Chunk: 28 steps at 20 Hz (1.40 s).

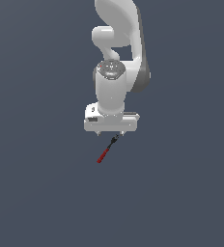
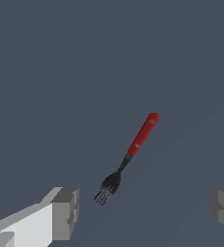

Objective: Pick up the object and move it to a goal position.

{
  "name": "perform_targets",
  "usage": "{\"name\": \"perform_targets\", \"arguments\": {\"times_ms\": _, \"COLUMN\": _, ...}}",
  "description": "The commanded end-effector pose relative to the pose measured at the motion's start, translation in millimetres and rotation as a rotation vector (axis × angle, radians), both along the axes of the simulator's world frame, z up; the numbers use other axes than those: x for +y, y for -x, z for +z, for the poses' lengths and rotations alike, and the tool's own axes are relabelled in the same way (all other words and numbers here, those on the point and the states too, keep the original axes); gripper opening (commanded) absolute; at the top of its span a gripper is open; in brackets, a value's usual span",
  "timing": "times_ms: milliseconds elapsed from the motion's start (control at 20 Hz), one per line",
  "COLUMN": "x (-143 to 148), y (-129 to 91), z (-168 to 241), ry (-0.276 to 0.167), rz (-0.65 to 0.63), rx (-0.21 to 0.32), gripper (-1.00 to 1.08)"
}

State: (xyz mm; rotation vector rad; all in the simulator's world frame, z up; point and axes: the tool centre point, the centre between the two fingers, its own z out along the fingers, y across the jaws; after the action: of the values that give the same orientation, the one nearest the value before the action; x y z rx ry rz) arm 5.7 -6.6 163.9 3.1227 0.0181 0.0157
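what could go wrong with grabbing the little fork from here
1. The fork is thin and lies diagonal to the open tool, so closing on it may twist it or let it slip out.
2. Only its black tines sit near the fingers; the red handle extends beyond, so a grasp from here would likely be off-centre and could tilt.

end effector (image 2: 143,210) fingers (image 2: 65,212) cut off by wrist view's edge.

The fork (image 2: 132,155) is seen with a bright red handle and a black neck and tines. The arm (image 1: 115,72) is rendered in white with dark grey parts at one side. The fingers (image 2: 64,212) are shown in grey. A plain dark blue-grey ground (image 1: 36,183) is seen everywhere.
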Motion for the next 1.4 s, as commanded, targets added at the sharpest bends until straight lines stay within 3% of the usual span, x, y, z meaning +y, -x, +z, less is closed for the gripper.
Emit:
{"name": "perform_targets", "arguments": {"times_ms": 0, "x": 0, "y": 0, "z": 0, "ry": 0.000, "rz": 0.000, "rx": 0.000, "gripper": 1.00}}
{"name": "perform_targets", "arguments": {"times_ms": 450, "x": 20, "y": -15, "z": 18, "ry": -0.008, "rz": 0.052, "rx": -0.051, "gripper": 1.00}}
{"name": "perform_targets", "arguments": {"times_ms": 700, "x": 20, "y": -14, "z": 18, "ry": -0.008, "rz": 0.051, "rx": -0.050, "gripper": 1.00}}
{"name": "perform_targets", "arguments": {"times_ms": 1350, "x": 12, "y": -8, "z": -23, "ry": -0.024, "rz": -0.146, "rx": -0.031, "gripper": 1.00}}
